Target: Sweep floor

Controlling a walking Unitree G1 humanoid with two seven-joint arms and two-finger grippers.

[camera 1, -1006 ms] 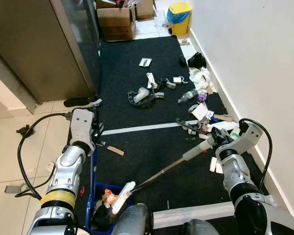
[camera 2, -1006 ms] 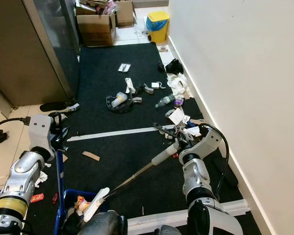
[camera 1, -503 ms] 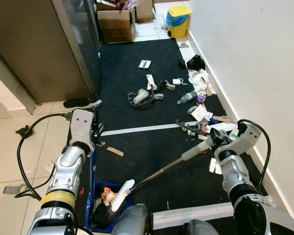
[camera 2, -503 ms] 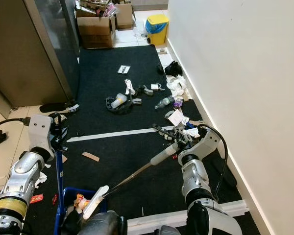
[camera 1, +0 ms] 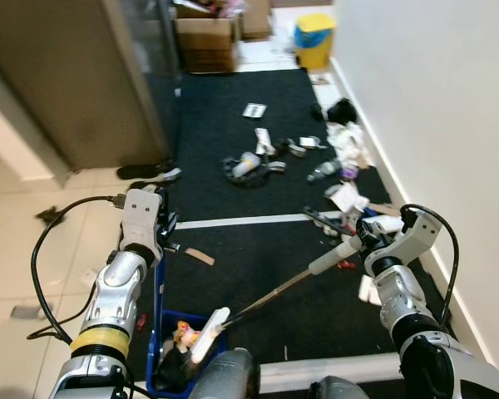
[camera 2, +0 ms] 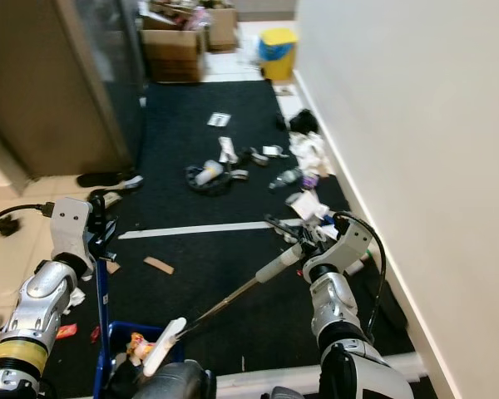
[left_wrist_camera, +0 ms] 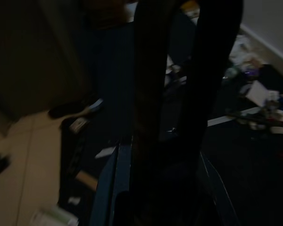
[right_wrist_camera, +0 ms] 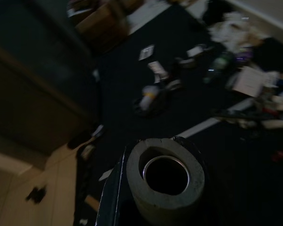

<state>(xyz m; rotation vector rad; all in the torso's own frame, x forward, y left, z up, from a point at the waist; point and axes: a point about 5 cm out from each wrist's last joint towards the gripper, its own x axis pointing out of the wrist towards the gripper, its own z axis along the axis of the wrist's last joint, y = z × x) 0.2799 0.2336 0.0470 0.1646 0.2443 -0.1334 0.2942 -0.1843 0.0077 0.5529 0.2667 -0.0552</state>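
Gripping the grey handle of a broom (camera 1: 270,295), the right pincer (camera 1: 368,243) is held near the wall, the shaft slanting down to the brush by a blue dustpan (camera 1: 173,366). The left pincer (camera 1: 160,224) is clamped on the dustpan's upright blue handle. Litter (camera 1: 341,158) is strewn along the black carpet (camera 1: 224,133) ahead; it is best drawn back in low, short strokes, with the pan kept flat.

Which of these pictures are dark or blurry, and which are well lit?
Both eye views are bright but slightly soft, the scattered litter on the black carpet smeared. The left wrist view is dim, the dustpan's looped handle a near-silhouette. The right wrist view is dark too, the grey foam-wrapped broom handle close and blurred.
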